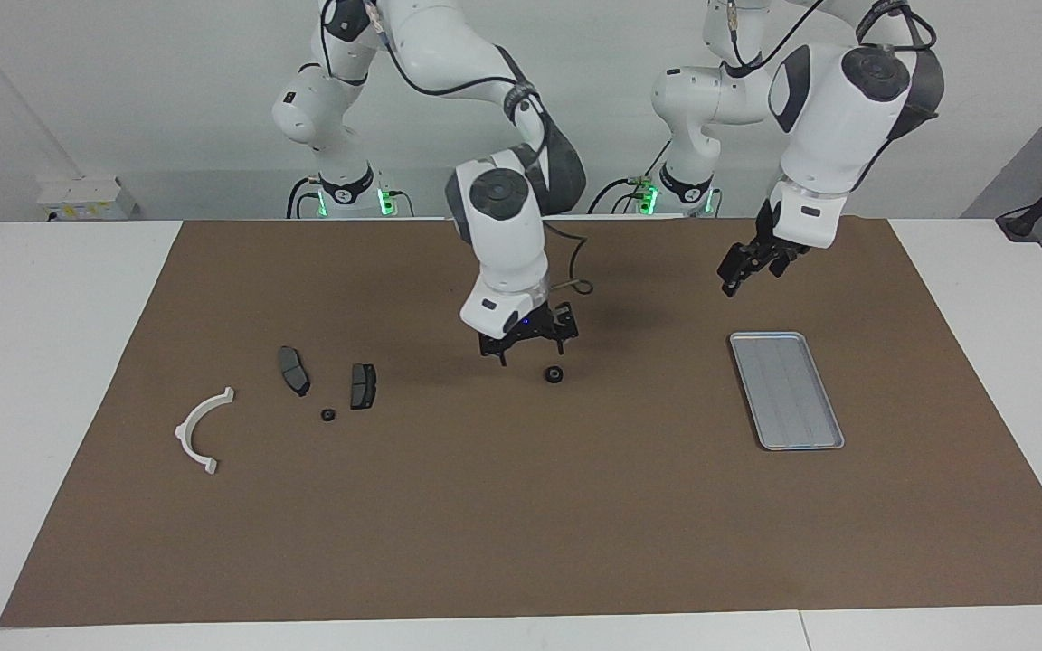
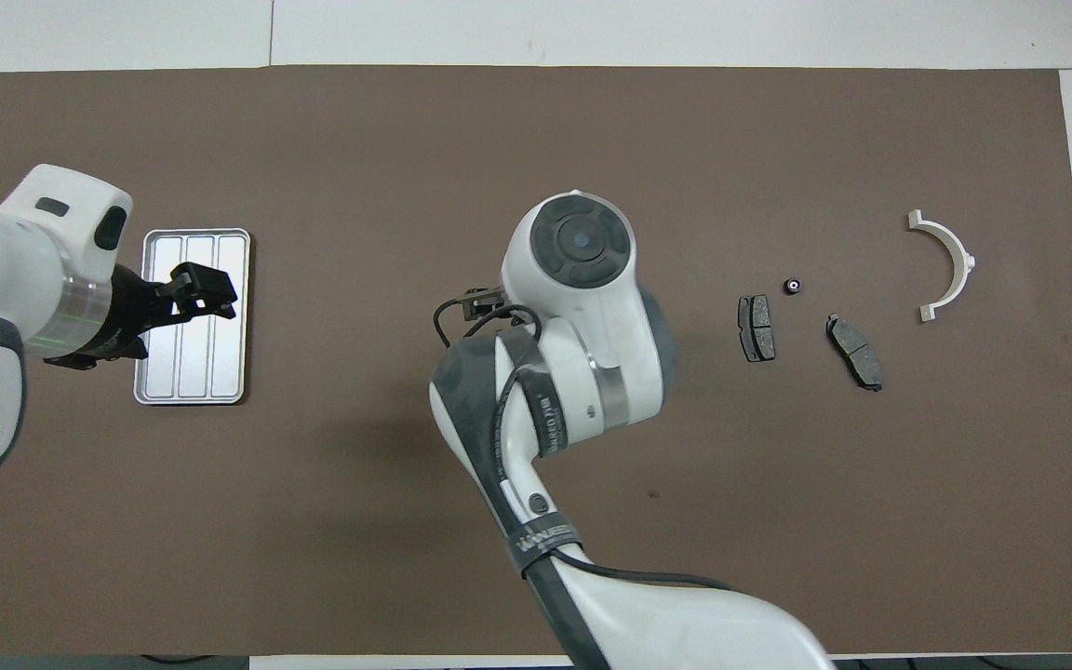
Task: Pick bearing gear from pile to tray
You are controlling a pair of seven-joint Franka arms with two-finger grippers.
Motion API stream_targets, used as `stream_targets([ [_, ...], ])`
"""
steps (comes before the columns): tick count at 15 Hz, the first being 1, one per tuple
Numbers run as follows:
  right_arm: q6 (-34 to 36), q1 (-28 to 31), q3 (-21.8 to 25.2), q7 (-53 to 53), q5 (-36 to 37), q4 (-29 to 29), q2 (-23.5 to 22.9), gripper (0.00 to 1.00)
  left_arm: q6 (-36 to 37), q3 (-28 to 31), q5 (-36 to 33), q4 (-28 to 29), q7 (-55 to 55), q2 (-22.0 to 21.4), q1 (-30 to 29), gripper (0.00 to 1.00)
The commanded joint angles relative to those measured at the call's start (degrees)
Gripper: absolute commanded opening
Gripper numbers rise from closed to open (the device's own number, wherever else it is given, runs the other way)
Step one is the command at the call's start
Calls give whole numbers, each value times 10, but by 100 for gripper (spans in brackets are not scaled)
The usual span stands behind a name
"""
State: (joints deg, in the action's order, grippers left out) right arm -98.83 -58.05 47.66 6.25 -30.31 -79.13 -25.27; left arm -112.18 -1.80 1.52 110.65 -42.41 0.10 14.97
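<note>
A small black round bearing gear (image 1: pixel 554 373) lies on the brown mat near the middle of the table. My right gripper (image 1: pixel 531 351) hangs open and empty well above the mat and this gear, not touching it. In the overhead view the right arm's wrist hides both of them. The pile lies toward the right arm's end: two dark brake pads (image 1: pixel 294 370) (image 1: pixel 363 385), a second small black round piece (image 1: pixel 328 415) (image 2: pixel 792 286) and a white arc bracket (image 1: pixel 202 429) (image 2: pixel 945 265). The grey tray (image 1: pixel 788 389) (image 2: pixel 192 372) is empty. My left gripper (image 1: pixel 745 269) (image 2: pixel 206 288) hovers high up near the tray.
The brown mat (image 1: pixel 521 524) covers most of the white table. A thin cable (image 1: pixel 580 287) loops beside the right wrist. Bare mat lies between the gear and the tray.
</note>
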Motion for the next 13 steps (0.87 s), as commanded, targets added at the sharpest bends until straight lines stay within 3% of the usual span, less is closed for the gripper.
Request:
stream_targets([
  [1,78,96,-27,-32,16,57,14,100,-54,9,6,0,-56,43,50,100],
  [2,93,130,-30,-60,23,64,23,100,-67,8,6,0,-75,51,61,100],
  [5,104,233,-75,-127,98,66,45,100,-83,11,1,-51,-145,146,133,100],
  [7,100,337,-159,-144,143,65,64,99,-87,11,1,-86,-169,191,156,100],
  [9,94,420,-256,-148,204,52,91,95,-122,9,0,-85,-193,204,161,99],
  [11,73,489,-322,-149,217,2,115,95,-139,10,0,-84,-203,223,178,96],
  [13,-8,515,-352,-156,237,-102,163,95,-169,8,0,-82,-203,235,181,95],
])
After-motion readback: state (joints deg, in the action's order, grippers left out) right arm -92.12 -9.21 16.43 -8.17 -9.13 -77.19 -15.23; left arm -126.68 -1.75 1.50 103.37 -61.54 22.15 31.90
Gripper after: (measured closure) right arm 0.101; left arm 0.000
